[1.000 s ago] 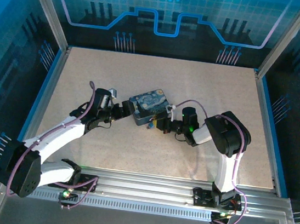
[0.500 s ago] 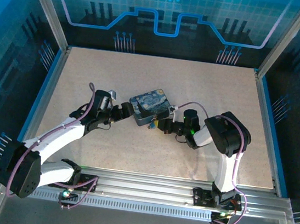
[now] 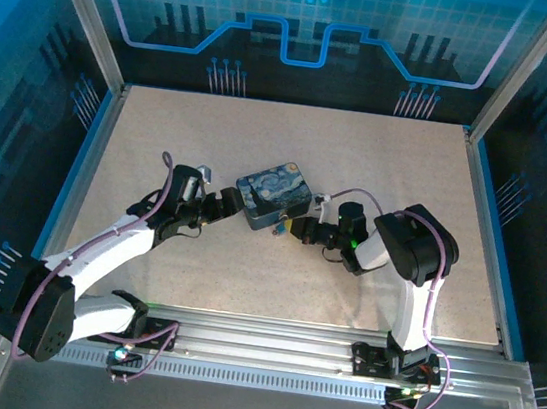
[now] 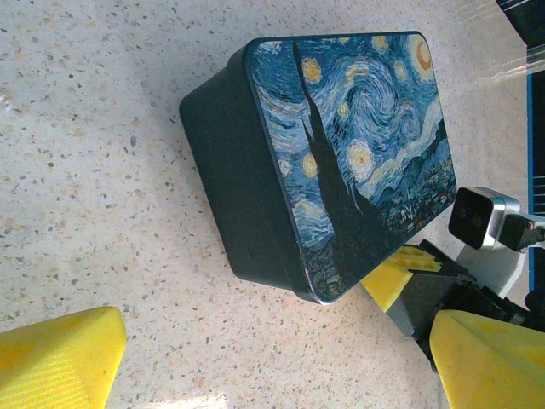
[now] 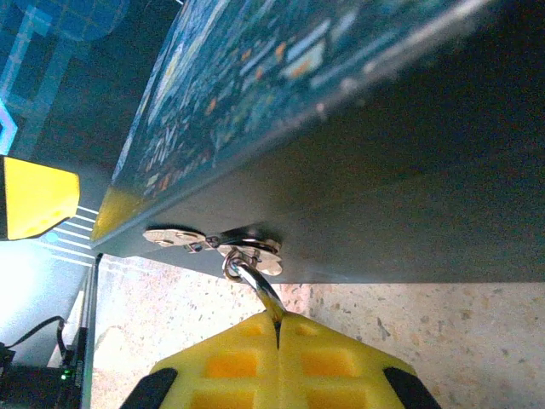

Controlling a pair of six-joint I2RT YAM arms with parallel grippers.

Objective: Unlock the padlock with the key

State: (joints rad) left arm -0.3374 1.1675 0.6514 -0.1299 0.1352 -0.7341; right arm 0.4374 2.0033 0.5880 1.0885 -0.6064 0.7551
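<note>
The padlock's shackle is pinched in the clenched right gripper (image 5: 277,341) at the latch (image 5: 174,236) of the tin box (image 4: 341,153), and the left gripper (image 3: 226,203) is seen released beside the box.

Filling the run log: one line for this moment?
left claw: open, near tin box | right claw: shut on thin metal piece at box latch

Starry-night tin box (image 4: 341,162) on speckled table (image 4: 102,128), ahead of left pincer (image 4: 277,345), yellow fingertips (image 4: 60,358) wide apart
</note>
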